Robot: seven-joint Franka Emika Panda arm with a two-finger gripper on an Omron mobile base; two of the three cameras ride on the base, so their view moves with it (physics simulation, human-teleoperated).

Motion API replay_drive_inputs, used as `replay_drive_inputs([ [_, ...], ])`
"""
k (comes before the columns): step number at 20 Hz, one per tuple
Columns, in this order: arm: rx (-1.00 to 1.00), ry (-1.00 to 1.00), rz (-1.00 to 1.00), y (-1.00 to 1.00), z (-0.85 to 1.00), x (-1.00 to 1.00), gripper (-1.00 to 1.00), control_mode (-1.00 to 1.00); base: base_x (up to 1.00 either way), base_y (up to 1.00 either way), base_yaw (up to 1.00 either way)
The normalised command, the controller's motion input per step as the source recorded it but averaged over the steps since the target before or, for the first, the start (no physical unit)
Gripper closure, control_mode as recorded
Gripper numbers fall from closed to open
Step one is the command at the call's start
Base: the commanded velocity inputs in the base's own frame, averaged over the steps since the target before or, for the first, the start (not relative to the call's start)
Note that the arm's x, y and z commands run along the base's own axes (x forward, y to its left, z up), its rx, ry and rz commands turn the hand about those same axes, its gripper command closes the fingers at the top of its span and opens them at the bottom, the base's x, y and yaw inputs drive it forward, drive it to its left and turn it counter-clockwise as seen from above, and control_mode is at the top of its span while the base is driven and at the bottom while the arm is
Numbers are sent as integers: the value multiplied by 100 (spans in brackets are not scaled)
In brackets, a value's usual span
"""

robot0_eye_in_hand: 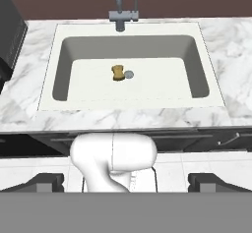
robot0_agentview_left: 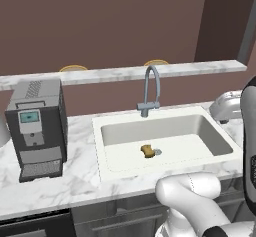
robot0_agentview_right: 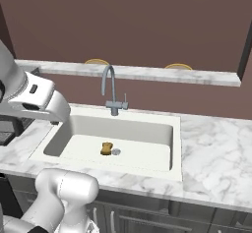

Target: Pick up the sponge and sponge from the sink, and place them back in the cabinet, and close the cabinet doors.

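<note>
A small golden-tan sponge [robot0_agentview_left: 147,151] [robot0_agentview_right: 106,148] [robot0_eye_in_hand: 118,73] lies on the floor of the white sink [robot0_agentview_left: 220,143] [robot0_agentview_right: 59,138] [robot0_eye_in_hand: 59,79], right beside the round drain. My gripper [robot0_eye_in_hand: 127,182] hangs high above the counter's front edge and well back from the sponge. It is open, its two dark fingertips [robot0_eye_in_hand: 47,182] spread wide with nothing between them. Cabinet doors are in view below the counter.
A grey gooseneck faucet [robot0_agentview_left: 150,93] [robot0_agentview_right: 112,92] [robot0_eye_in_hand: 120,11] rises behind the basin. A dark coffee machine [robot0_agentview_left: 37,128] stands on the marble counter to the left. A raised marble ledge [robot0_agentview_left: 125,73] runs along the back wall.
</note>
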Motion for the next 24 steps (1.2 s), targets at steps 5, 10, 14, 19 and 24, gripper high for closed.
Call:
replay_drive_inputs([
  [5, 0, 2, 0, 28, -23, 37, -100, -100, 0, 0, 0],
  [10, 0, 1, 0, 31, -31, 29, -100, -100, 0, 0, 0],
  [14, 0, 0, 0, 30, -40, 34, -100, -100, 0, 0, 0],
  [19, 0, 0, 0, 17, -38, 39, -100, -100, 0, 0, 0],
  [24, 0, 0, 0, 4, -31, 45, -100, -100, 0, 0, 0],
])
